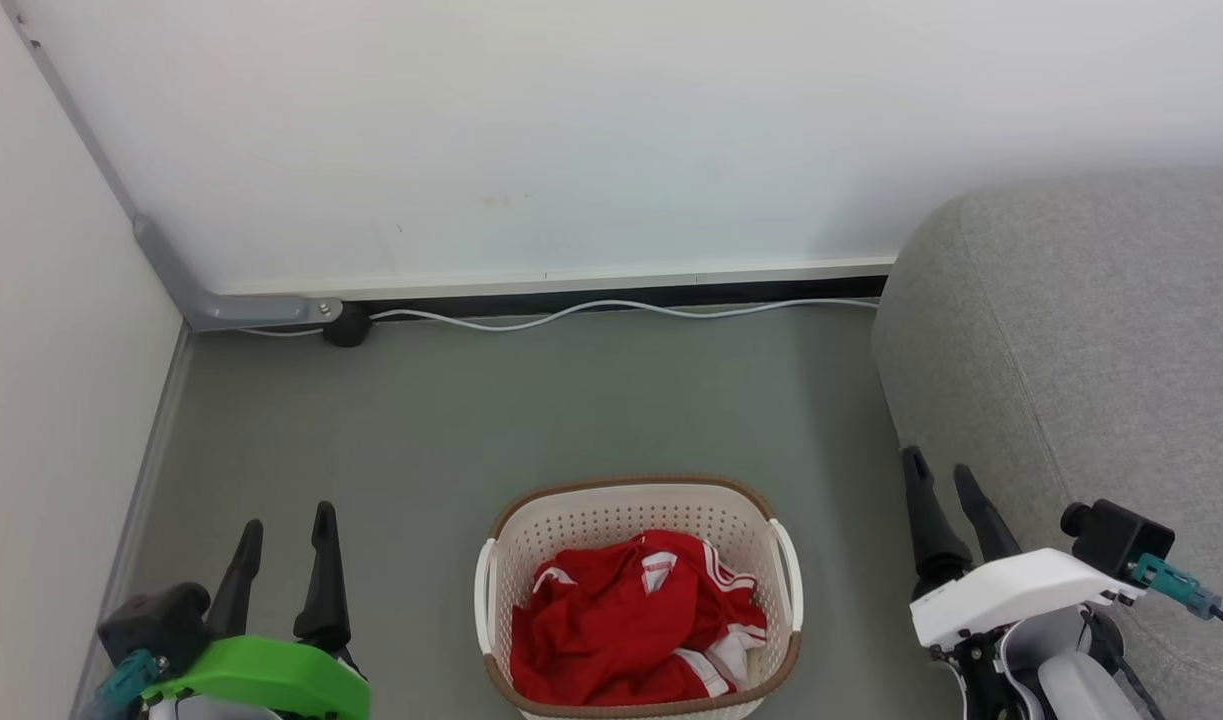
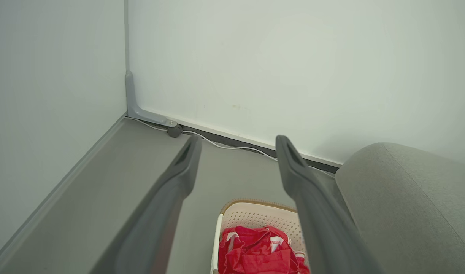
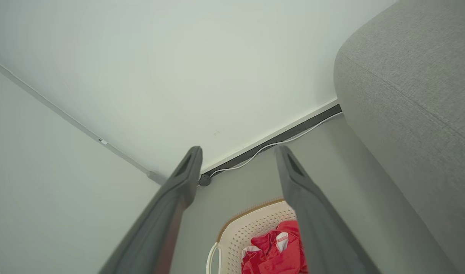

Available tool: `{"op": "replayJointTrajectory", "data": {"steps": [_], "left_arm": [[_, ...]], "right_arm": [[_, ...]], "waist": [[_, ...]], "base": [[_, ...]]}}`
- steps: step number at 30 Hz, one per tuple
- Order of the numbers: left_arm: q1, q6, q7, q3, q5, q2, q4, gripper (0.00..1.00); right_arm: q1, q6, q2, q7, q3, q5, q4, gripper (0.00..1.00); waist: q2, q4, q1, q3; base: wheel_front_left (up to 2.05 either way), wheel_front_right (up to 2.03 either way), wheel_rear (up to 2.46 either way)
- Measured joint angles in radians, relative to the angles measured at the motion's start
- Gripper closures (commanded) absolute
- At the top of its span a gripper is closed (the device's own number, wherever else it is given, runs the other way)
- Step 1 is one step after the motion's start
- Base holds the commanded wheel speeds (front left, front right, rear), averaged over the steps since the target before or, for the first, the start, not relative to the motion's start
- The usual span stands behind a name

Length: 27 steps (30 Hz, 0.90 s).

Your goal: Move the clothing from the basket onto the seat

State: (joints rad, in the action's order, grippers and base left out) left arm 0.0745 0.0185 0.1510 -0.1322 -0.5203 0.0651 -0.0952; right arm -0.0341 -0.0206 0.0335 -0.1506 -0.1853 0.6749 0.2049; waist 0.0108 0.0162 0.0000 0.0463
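Clothing (image 1: 621, 620) in the basket (image 1: 631, 485) lies 4 o'clock from the left arm's fingers (image 1: 323, 570), 8 o'clock from the right arm's fingers (image 1: 926, 520), seemingly nearer; both pairs apart, empty.

Home-like room corner: grey sofa (image 1: 1081, 330), laundry basket (image 1: 631, 512), bare walls (image 1: 571, 130).

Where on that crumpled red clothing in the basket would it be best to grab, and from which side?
Probably the raised fold near the middle of the clothing, pinched from straight above. The walls of the basket ring the heap on every side, blocking any sideways approach, while its top is open. A humped fold offers loose cloth to pinch.
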Motion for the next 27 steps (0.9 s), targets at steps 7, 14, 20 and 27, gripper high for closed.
{"op": "replayJointTrajectory", "data": {"steps": [7,14,20,27], "left_arm": [[0.015,0.010,0.023,-0.012,0.074,0.001,0.012,0.00],[0.032,0.018,0.048,-0.028,0.174,0.003,0.027,0.00],[0.044,0.026,0.068,-0.039,0.248,0.004,0.036,0.00],[0.061,0.027,0.091,-0.049,0.320,0.004,0.038,0.00]], "right_arm": [[-0.014,-0.014,0.001,-0.021,-0.029,-0.072,0.001,0.00],[-0.016,-0.026,0.003,-0.046,-0.060,-0.151,0.001,0.00],[-0.016,-0.036,0.007,-0.063,-0.084,-0.222,0.000,0.00],[-0.017,-0.052,0.008,-0.088,-0.112,-0.310,-0.004,0.00]], "waist": [[0.0000,0.002,0.0000,0.005],[0.0000,0.002,0.0000,0.008],[0.0000,0.001,0.0001,0.010],[0.0000,0.002,0.0001,0.012]], "base": [[0.00,0.00,0.00],[0.00,0.00,0.00],[0.00,0.00,0.00],[0.00,0.00,0.00]]}}
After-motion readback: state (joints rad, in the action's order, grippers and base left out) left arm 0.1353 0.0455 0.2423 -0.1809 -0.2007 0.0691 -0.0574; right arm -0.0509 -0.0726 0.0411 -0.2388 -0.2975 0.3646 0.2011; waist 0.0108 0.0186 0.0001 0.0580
